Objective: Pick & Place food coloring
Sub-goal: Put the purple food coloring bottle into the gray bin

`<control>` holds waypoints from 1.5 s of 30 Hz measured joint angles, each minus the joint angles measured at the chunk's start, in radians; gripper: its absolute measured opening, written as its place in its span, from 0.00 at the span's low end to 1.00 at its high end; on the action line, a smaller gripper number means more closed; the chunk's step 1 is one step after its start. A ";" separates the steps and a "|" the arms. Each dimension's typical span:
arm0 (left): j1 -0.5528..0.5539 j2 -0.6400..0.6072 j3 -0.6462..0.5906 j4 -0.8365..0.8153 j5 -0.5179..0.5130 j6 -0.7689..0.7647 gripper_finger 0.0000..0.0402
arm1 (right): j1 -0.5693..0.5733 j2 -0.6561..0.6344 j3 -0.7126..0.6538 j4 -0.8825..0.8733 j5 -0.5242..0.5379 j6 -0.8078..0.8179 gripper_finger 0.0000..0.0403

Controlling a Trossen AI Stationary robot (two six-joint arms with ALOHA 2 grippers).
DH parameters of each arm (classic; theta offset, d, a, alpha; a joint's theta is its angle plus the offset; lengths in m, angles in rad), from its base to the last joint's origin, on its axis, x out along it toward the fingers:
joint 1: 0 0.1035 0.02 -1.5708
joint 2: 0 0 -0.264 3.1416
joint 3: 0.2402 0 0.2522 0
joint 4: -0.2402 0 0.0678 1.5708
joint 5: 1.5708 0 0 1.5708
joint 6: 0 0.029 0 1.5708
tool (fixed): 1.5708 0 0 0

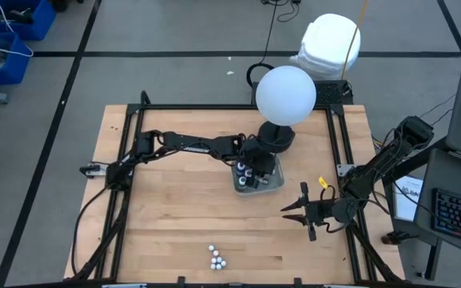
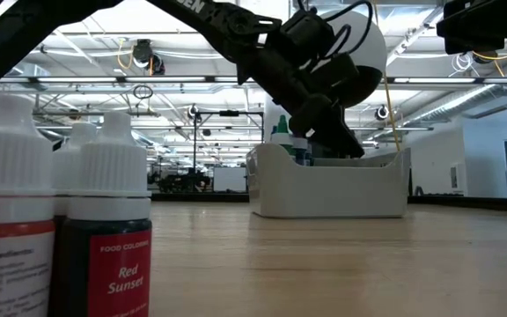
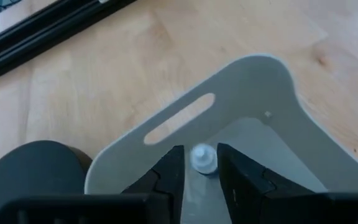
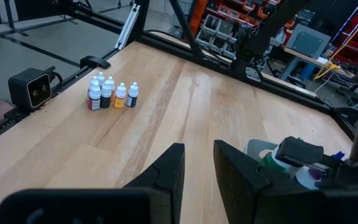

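the left gripper (image 3: 199,177) grips a white-capped food coloring bottle (image 3: 202,158) over the grey tray (image 3: 247,81). it should go low and let go softly. more bottles (image 4: 109,92) wait near the table edge. the right gripper (image 1: 301,210) hangs open nearby.

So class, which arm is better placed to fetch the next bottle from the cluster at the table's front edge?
Probably the right: its gripper hangs open and empty, nearer the cluster. The left gripper holds a bottle over the tray.
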 joint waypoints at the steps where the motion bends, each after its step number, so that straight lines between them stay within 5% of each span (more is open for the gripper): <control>1: 0.000 0.000 0.000 -0.002 0.000 -0.001 0.26 | 0.000 0.000 0.000 0.000 0.000 0.000 0.19; 9: -0.006 -0.040 0.071 -0.087 -0.014 -0.029 0.33 | 0.000 0.000 0.000 0.007 0.000 -0.001 0.19; 15: -0.084 -0.205 0.327 -0.469 -0.060 -0.056 0.34 | 0.000 0.000 0.001 0.007 -0.004 -0.009 0.19; 21: -0.233 -0.441 0.385 -0.794 -0.126 -0.188 0.16 | 0.000 0.000 0.001 -0.001 -0.007 -0.010 0.19; 24: -0.326 -0.578 0.247 -0.816 -0.160 -0.335 0.03 | 0.000 0.000 0.001 0.005 -0.009 -0.006 0.19; 28: -0.482 -0.736 -0.090 -0.663 -0.303 -0.523 0.02 | -0.001 0.000 0.001 0.018 -0.052 0.001 0.19; 36: -0.676 -0.837 -0.764 0.042 -0.457 -0.675 0.04 | -0.004 0.003 0.000 0.037 -0.087 0.027 0.19; 39: -0.662 -0.807 -0.868 0.241 -0.471 -0.747 0.05 | -0.004 0.003 0.000 0.037 -0.087 0.038 0.19; 45: -0.661 -0.644 -0.878 0.294 -0.356 -0.834 0.06 | -0.005 0.003 0.000 0.029 -0.087 0.061 0.19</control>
